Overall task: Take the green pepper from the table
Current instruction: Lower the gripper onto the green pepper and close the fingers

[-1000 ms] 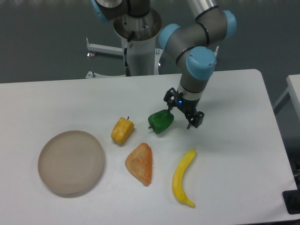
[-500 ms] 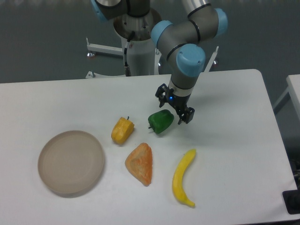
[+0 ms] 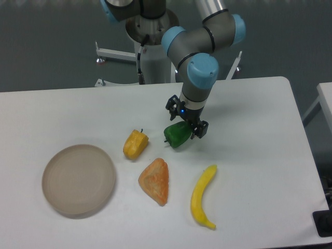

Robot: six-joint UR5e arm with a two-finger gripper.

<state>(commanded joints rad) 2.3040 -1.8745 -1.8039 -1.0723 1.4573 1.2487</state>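
Note:
The green pepper (image 3: 176,136) is a small glossy dark-green bell pepper lying on the white table (image 3: 249,109), just right of the yellow pepper. My gripper (image 3: 185,120) hangs open directly over the pepper's upper right part. Its two black fingers stand apart, one at the upper left and one at the right of the pepper. The gripper covers the pepper's top edge. I cannot tell whether the fingers touch it.
A yellow pepper (image 3: 135,144) lies left of the green one. An orange wedge-shaped piece (image 3: 155,181) lies below it, a banana (image 3: 202,196) to the lower right. A round beige plate (image 3: 79,179) sits at the front left. The arm's base (image 3: 153,46) stands behind the table.
My gripper has moved left, from beside the green pepper's right to over it. The pepper and the other items have not moved.

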